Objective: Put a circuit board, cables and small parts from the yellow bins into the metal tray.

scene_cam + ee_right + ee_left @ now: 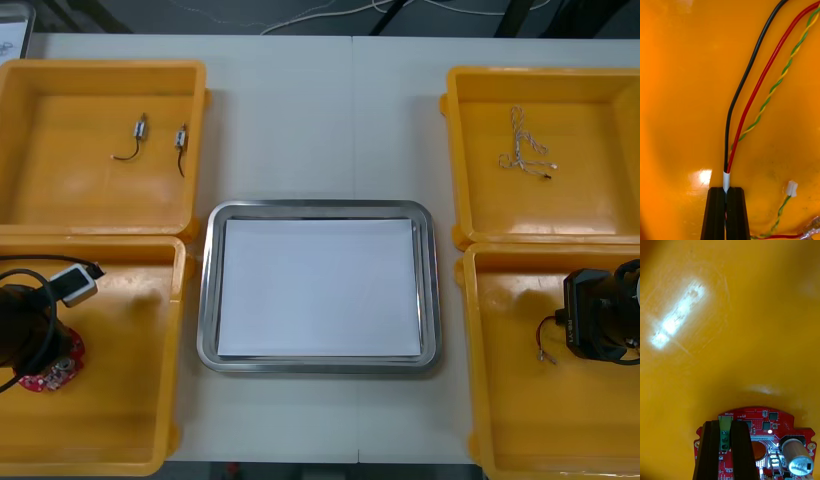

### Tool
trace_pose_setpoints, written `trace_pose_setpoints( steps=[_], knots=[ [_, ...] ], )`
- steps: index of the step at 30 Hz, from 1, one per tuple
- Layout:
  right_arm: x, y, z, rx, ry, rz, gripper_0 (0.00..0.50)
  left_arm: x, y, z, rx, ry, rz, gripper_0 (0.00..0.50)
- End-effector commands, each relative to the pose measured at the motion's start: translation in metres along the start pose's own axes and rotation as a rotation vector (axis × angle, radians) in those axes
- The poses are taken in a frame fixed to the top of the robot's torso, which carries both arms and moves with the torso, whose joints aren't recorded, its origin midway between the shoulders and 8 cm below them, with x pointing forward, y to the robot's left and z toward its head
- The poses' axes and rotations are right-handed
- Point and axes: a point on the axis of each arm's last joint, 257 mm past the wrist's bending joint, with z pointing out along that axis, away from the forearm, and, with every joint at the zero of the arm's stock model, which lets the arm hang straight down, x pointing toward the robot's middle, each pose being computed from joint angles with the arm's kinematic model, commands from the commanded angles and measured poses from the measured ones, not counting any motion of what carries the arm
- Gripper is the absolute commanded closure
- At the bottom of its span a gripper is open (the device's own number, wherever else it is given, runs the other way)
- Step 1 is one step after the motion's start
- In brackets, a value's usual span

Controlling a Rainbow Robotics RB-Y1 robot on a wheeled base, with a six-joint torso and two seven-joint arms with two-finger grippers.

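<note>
1. Left gripper [725, 423]: lower left of the front view, in the lower-left bin [130, 410]. Fingers are clamped on the green terminal [725, 435] at the edge of the board [771, 423]. I judge a slow, straight lift best, since the board may swing on so small a hold.
2. Right gripper [726, 189]: right edge, in the lower-right bin [510, 400]. Fingers are almost together on the white sleeve [726, 180] of the black-and-red cable [743, 108]. A green-yellow pair [771, 90] lies just beside it. I would rise high so trailing ends clear the wall.
3. Tray [206, 300]: centre, white inside, nothing in it.
4. Parts [141, 127]: upper-left bin [60, 185].
5. Twisted cable [525, 150]: upper-right bin [600, 195].
</note>
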Motion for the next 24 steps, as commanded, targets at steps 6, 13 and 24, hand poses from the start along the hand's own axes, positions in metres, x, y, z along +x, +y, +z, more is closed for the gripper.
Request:
trace_pose_setpoints(
  steps=[6, 13, 24],
  knots=[
    [0.011, -0.001, -0.004, 0.013, 0.012, -0.055, 0.500, -0.014, 0.029, -0.051, -0.018, -0.057, 0.027, 0.500],
    [0.009, 0.002, -0.041, 0.050, -0.015, -0.090, 0.500, -0.020, 0.041, -0.075, -0.055, -0.052, -0.013, 0.500],
    [0.007, 0.019, -0.090, 0.007, -0.062, -0.178, 0.500, -0.040, 0.036, -0.101, -0.066, -0.072, -0.166, 0.500]
  ],
)
